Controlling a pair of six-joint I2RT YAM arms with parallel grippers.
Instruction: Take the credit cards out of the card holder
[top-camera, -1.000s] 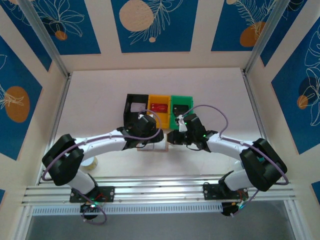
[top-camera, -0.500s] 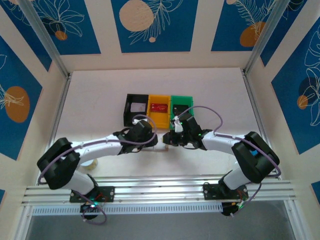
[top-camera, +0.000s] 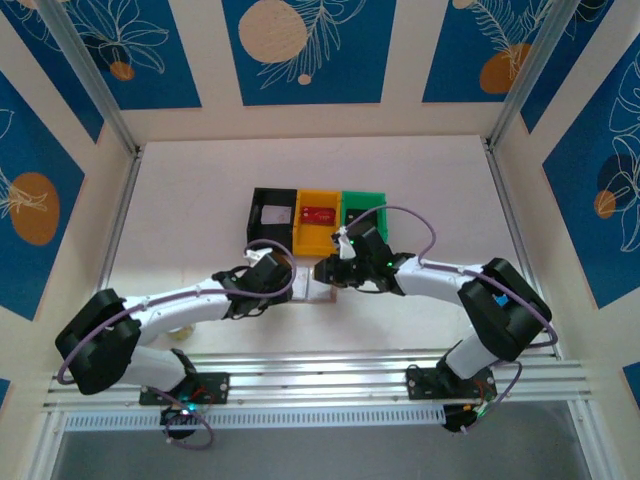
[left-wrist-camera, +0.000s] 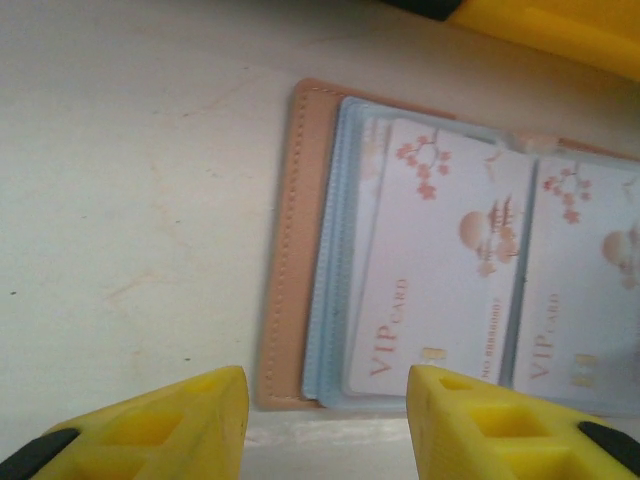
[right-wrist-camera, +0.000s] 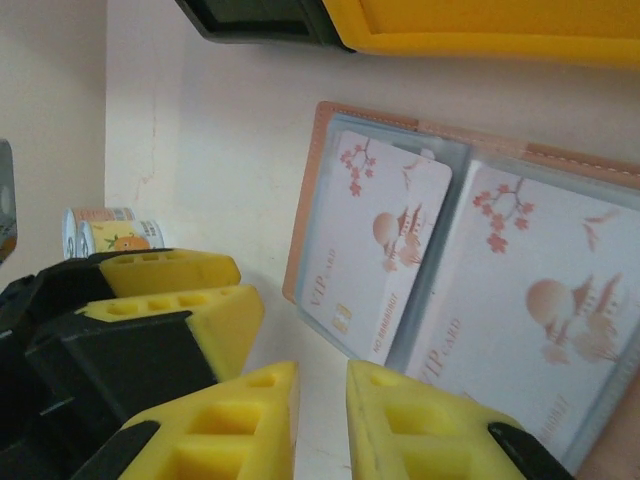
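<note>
L gripper (left-wrist-camera: 328, 392): yellow fingers apart, nothing betw them; corner of holder (left-wrist-camera: 283, 250) just ahead of the gap
R gripper (right-wrist-camera: 322, 405): fingers a narrow slit apart, gripping nothing; tips close beside L gripper's, over open holder
Holder: open, flat on table betw the two grippers; tan border round grey-blue clear pockets
Cards (left-wrist-camera: 445, 260): two white "VIP" cards w/ pink blossom print, side by side, both in pockets
Bins: black bin (top-camera: 255, 228), yellow bin (top-camera: 308, 232), green bin (top-camera: 365, 195) in a row just beyond holder; red item (top-camera: 318, 214) in yellow bin
</note>
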